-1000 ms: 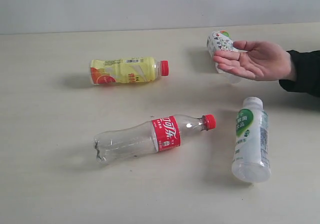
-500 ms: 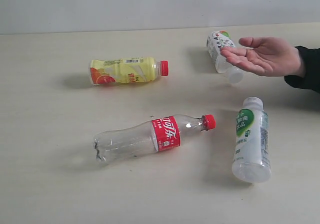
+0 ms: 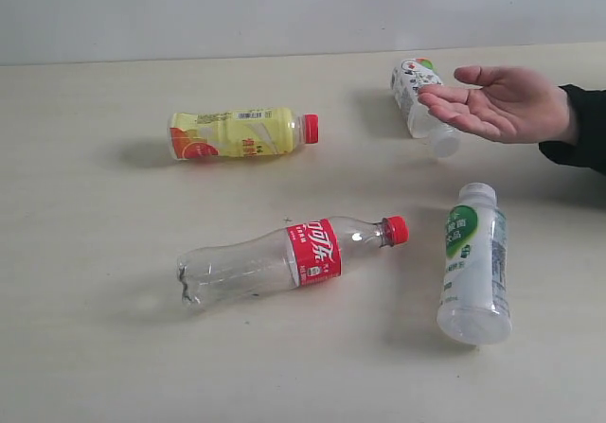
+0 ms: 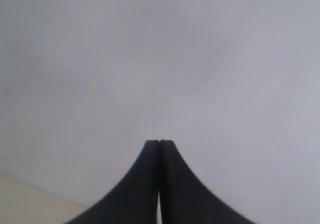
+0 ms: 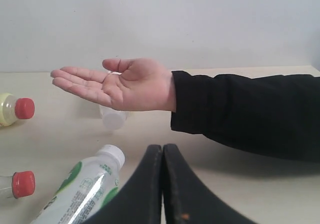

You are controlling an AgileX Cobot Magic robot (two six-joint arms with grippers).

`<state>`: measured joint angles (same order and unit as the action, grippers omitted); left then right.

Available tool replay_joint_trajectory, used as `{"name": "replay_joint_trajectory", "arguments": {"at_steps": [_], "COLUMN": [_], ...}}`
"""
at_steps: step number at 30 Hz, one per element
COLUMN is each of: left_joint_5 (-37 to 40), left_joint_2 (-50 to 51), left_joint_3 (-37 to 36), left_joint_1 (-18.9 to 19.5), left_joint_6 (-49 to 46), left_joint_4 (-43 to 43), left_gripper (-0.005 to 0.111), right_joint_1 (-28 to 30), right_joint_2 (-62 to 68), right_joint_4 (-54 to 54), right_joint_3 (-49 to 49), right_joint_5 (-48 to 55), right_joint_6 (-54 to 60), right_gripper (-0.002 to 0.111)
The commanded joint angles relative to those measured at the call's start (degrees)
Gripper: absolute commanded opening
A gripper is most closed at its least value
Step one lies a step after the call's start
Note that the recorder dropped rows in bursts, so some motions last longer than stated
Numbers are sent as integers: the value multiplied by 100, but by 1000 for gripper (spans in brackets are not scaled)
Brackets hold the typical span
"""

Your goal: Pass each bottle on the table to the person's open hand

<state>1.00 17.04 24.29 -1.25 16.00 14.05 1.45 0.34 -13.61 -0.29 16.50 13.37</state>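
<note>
Behind the open hand (image 3: 502,106), half the far whitish bottle (image 3: 412,82); black sleeve (image 3: 582,130) past the edge

Four bottles (image 3: 284,257) (image 3: 237,132) (image 3: 473,267) (image 3: 410,84), one hand (image 3: 500,106), two tools (image 4: 159,144) (image 5: 163,147), one table (image 3: 95,347).

A plain pale-grey wall (image 3: 284,11) — and a black sleeve (image 3: 582,125), partly in view.

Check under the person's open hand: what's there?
A whitish bottle lies on the table beneath the open hand. Its labelled base end and white cap show; the fingers cover part of its side. Whether the hand touches it cannot be told.
</note>
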Motion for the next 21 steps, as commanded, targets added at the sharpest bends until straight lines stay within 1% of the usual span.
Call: {"name": "replay_joint_trajectory", "arguments": {"at_steps": [1, 4, 7, 9, 10, 12, 14, 17, 19, 21], "left_joint_5": [1824, 3248, 4946, 5994, 6366, 6633, 6622, 6660, 6806, 6897], "left_joint_2": [1474, 2530, 3621, 4227, 4474, 4836, 5120, 5550, 5889, 6239], "left_joint_3": [1316, 2235, 3075, 3509, 3667, 3900, 4057, 4291, 4472, 4582], "left_joint_1": [-22, -68, -161, -353, -489, -857, -1243, -1852, -2292, -2673], "left_joint_6": [-516, -1707, -3165, -4304, -4611, -4694, -4661, -4076, -3512, -3211], "left_joint_4": [-179, 397, 1434, 2117, 2313, 2247, 1905, 1129, 429, -147], "left_gripper": [0, 0, 0, 0, 0, 0, 0, 0, 0, 0], "right_joint_1": [35, 35, 35, 35, 35, 35, 35, 35, 35, 35], "right_joint_2": [-34, -34, -34, -34, -34, -34, -34, -34, -34, -34], "right_joint_4": [31, 31, 31, 31, 31, 31, 31, 31, 31, 31], "right_joint_3": [29, 29, 29, 29, 29, 29, 29, 29, 29, 29], "right_joint_5": [-25, -25, -25, -25, -25, -25, -25, -25, -25, -25], "right_joint_6": [7, 7, 7, 7, 7, 7, 7, 7, 7, 7], "right_gripper": [0, 0, 0, 0, 0, 0, 0, 0, 0, 0]}}
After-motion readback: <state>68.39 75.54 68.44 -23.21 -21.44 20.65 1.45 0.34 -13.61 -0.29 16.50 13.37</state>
